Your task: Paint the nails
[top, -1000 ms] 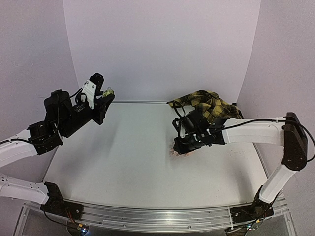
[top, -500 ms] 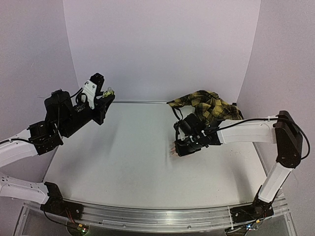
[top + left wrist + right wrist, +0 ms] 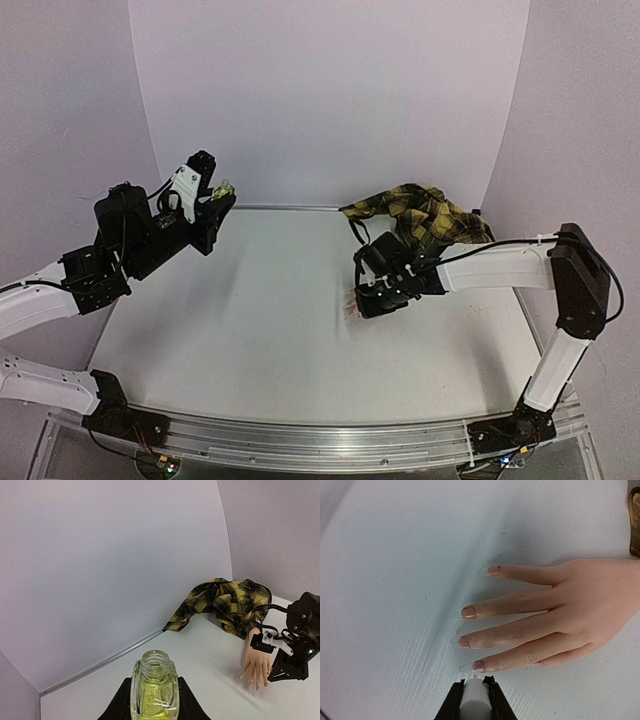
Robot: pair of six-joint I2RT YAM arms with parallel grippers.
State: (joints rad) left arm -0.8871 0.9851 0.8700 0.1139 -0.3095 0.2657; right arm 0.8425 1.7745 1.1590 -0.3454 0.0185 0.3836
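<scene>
A skin-coloured mannequin hand (image 3: 555, 612) lies flat on the white table, fingers pointing left in the right wrist view; its nails (image 3: 469, 612) are long and clear-tipped. Its yellow-and-black plaid sleeve (image 3: 425, 212) lies at the back right. My right gripper (image 3: 474, 686) is shut on a white brush cap (image 3: 475, 700), whose tip sits right at the nail of the nearest finger (image 3: 479, 666). My left gripper (image 3: 154, 700) is shut on an open glass bottle of yellowish polish (image 3: 154, 687), held upright high at the left (image 3: 222, 187). The hand also shows in the left wrist view (image 3: 256, 664).
The white table (image 3: 250, 320) is walled by pale panels at the back and sides. The right arm (image 3: 500, 265) stretches across the right half in front of the sleeve. A metal rail (image 3: 300, 440) runs along the near edge.
My right gripper has shifted slightly back and down over the mannequin hand's fingertips. The left arm with the bottle has barely moved.
</scene>
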